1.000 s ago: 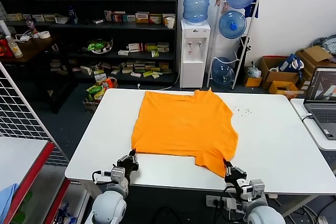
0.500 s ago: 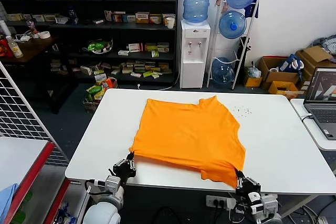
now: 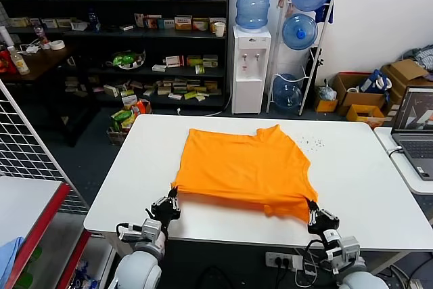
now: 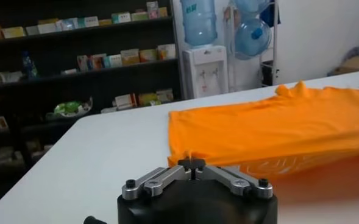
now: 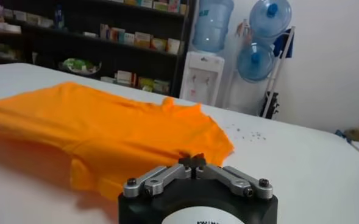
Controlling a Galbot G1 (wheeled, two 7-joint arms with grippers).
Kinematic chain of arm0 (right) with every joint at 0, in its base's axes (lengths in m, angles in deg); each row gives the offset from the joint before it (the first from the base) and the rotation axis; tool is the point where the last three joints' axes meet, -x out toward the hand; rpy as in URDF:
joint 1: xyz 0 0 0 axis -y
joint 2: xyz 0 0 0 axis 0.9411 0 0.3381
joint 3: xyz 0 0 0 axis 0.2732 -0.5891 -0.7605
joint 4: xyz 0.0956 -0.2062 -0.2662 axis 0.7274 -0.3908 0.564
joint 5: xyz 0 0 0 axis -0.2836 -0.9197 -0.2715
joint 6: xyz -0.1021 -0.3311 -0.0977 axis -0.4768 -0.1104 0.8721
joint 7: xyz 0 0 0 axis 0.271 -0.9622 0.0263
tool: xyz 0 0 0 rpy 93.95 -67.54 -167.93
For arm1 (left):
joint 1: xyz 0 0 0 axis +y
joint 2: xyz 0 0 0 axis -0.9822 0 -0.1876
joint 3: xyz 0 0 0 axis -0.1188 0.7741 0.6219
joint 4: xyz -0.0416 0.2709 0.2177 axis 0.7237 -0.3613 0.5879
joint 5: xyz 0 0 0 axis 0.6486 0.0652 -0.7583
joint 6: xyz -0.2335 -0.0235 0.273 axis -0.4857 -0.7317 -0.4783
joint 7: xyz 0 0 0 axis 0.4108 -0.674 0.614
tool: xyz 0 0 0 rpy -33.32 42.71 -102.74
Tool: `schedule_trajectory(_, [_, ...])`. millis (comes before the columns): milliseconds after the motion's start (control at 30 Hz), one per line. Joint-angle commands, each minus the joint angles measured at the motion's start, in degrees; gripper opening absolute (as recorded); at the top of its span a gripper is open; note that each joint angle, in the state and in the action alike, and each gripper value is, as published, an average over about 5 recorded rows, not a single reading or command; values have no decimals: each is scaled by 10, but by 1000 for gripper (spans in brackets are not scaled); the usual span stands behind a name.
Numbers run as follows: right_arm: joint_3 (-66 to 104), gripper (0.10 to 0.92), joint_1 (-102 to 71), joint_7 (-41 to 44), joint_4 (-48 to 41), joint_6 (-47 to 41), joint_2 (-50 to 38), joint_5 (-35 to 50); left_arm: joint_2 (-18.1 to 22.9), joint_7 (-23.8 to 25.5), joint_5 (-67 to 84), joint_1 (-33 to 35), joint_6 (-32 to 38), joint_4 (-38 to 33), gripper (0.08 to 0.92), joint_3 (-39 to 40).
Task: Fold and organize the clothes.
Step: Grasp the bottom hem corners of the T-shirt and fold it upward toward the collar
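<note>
Both grippers pinch the T-shirt's (image 3: 247, 167) near hem.
Only the left gripper's (image 4: 192, 164) wrist view shows white lettering under the raised edge; right gripper (image 3: 311, 203) likewise clenched.

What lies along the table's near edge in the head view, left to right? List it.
Left gripper, shut on the shirt's near left corner → orange T-shirt spread on the white table → right gripper, shut on the shirt's near right corner.

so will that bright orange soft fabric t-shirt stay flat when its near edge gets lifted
Probably not: the bright orange soft fabric T-shirt already sags between the shut left gripper and right gripper. It looks light and floppy, likely to drape and wrinkle on the white table.
</note>
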Motion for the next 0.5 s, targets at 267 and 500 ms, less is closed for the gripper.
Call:
schedule_trajectory(267, [-71,125,218,11,-207,23,-9,8,-4,-2,-4,-133,2,130,89,52])
schedule_trajectory(500, [-91,125,248,13,-236,16,1,15,-12,1,2,-160,-7,143,89,67])
